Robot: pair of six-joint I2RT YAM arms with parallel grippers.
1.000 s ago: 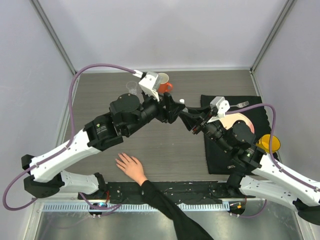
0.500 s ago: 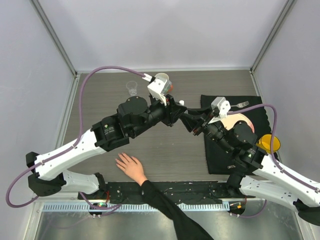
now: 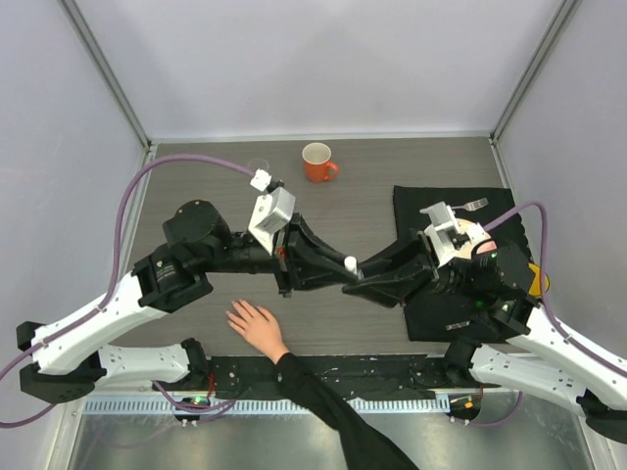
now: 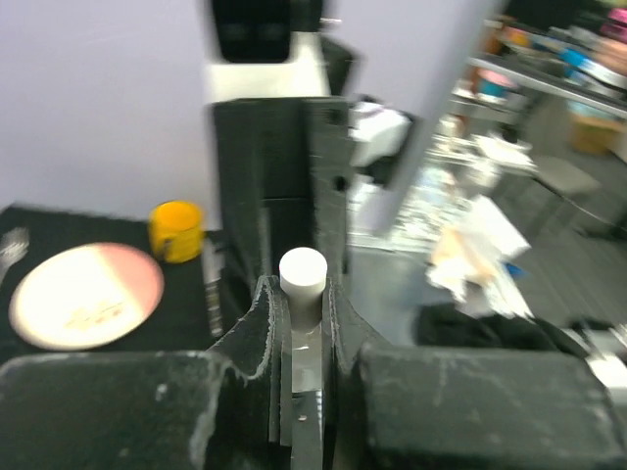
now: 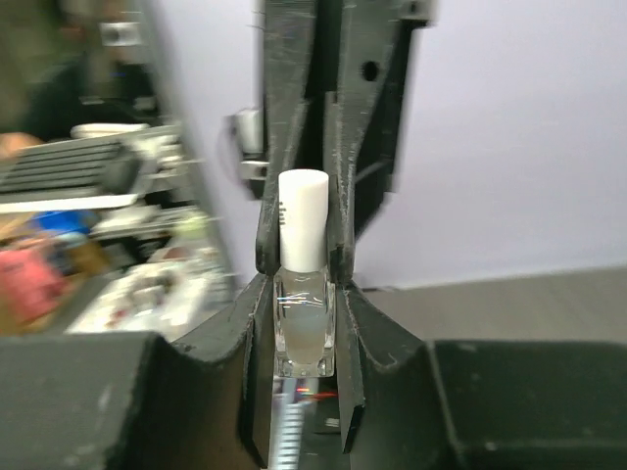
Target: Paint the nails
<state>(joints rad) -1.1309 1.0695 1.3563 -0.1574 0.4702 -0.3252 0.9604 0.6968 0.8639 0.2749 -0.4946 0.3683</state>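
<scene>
- L arm & R arm meet over the middle of the surface (image 3: 196, 176), tip to tip.
- Left end effector (image 4: 301, 315): fingers squeezed tight on the white cap (image 5: 303, 220) of a small clear bottle (image 5: 303, 328).
- Right end effector (image 5: 304, 338): fingers pressed on the glass sides of the same bottle, just below the cap.
- Bottle is up in the air, held from both ends, not touching the surface.
- Hand (image 3: 257, 328) w/ black sleeve lies flat by the near edge, a bit left of the middle, fingers spread.
- Nails (image 3: 232, 315) are at the fingertips, too tiny to see well, well apart from the bottle.
- Orange mug (image 3: 316, 163) stands near the far edge.
- Black mat (image 3: 421, 201) lies on the right side w/ a plate (image 4: 86, 296) on it.
</scene>
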